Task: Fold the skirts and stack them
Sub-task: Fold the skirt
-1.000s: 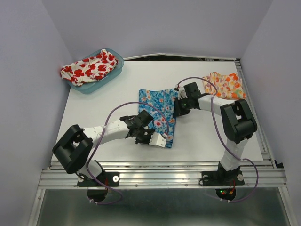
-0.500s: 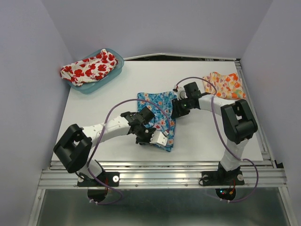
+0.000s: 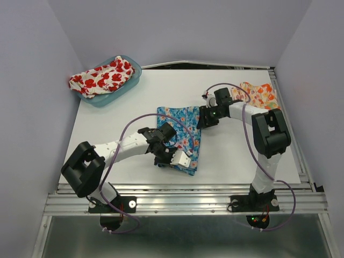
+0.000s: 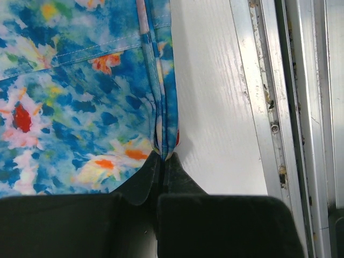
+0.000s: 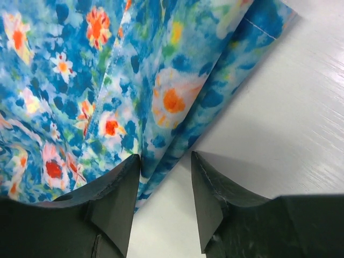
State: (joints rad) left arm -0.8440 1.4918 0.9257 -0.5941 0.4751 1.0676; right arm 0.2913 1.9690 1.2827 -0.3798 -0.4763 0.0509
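One fold in hand: left gripper [image 4: 163, 158] jaws pinch the edge of the blue skirt [image 3: 177, 115]; right gripper [image 5: 165, 158] jaws, apart, should close next.

Folded blue skirt [image 3: 179, 117] between poppy skirt [image 3: 102, 76], orange skirt [image 3: 260, 97].

- Blue skirt [image 3: 180, 117]: its near-left part is hidden under the left arm [image 3: 126, 145] in the top view.
- Both wrist views cut the blue skirt off at their top and left edges.
- Right of the blue skirt, the right arm [image 3: 236, 110] overlaps the orange-yellow skirt's [image 3: 260, 97] near-left edge.
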